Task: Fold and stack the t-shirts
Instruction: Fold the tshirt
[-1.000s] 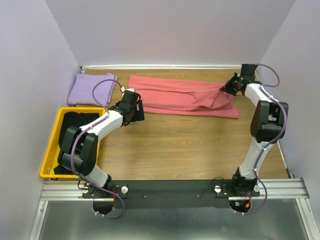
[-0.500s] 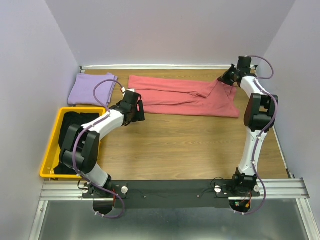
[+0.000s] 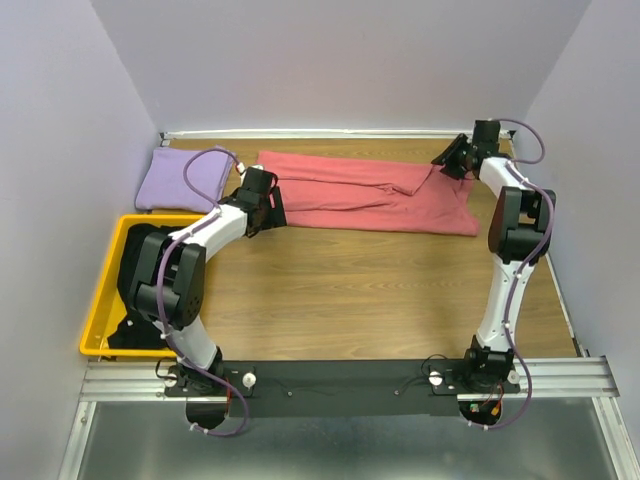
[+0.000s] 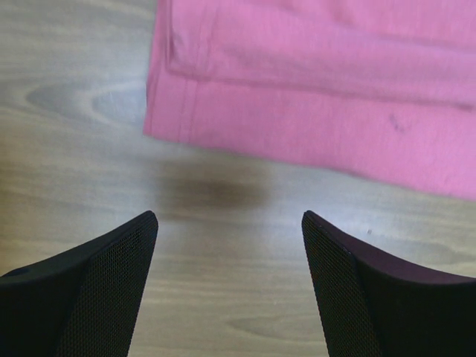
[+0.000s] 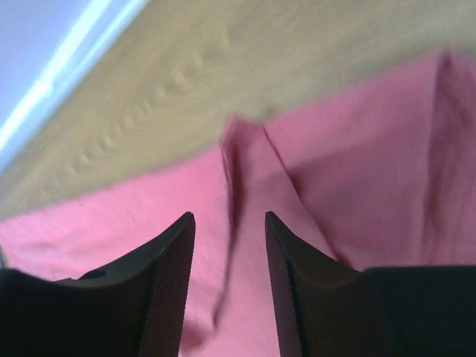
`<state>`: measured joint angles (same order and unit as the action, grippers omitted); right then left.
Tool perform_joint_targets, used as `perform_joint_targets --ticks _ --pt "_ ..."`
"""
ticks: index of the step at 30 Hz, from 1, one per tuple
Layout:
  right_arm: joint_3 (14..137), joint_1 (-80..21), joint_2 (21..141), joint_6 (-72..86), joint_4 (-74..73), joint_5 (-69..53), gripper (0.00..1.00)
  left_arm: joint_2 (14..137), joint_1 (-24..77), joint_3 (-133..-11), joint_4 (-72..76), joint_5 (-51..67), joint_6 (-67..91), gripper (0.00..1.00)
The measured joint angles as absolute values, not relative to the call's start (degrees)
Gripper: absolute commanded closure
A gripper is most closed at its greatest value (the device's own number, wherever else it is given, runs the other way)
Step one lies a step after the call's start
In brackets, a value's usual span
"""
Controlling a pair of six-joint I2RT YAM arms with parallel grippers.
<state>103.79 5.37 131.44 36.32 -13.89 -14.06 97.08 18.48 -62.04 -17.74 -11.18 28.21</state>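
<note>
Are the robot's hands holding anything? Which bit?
Nothing looks held. The left gripper is open over the bare table. The right gripper is open too, with a raised crease of the pink t-shirt loose between its jaws.

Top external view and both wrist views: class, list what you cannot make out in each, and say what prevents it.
- Top external: the left arm covers much of the yellow bin; its dark cloth cannot be counted.
- Left wrist: the pink t-shirt runs off the top and right edges.
- Right wrist: blur hides whether the right hand touches the raised fold.
</note>
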Motion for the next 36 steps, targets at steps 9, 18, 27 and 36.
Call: perform_joint_targets --ticks 9,18,27,36 --pt "88.8 0.0 117.3 28.7 -13.4 -14.2 0.5 102.0 15.4 -69.2 -15.1 -9.6 29.3 0.32" --pt "74.6 -5.8 112.1 28.2 -11.2 -16.3 0.55 107.2 13.3 -69.8 -14.2 -8.7 30.1 0.4" --pt "63.9 -4.5 107.7 30.5 -8.1 -12.9 0.55 106.9 11.0 -65.7 -11.6 -7.1 30.3 0.4" --pt "53.3 -1.4 98.0 30.2 -9.3 -7.9 0.53 96.9 11.0 -53.4 -10.1 -4.2 30.3 0.4"
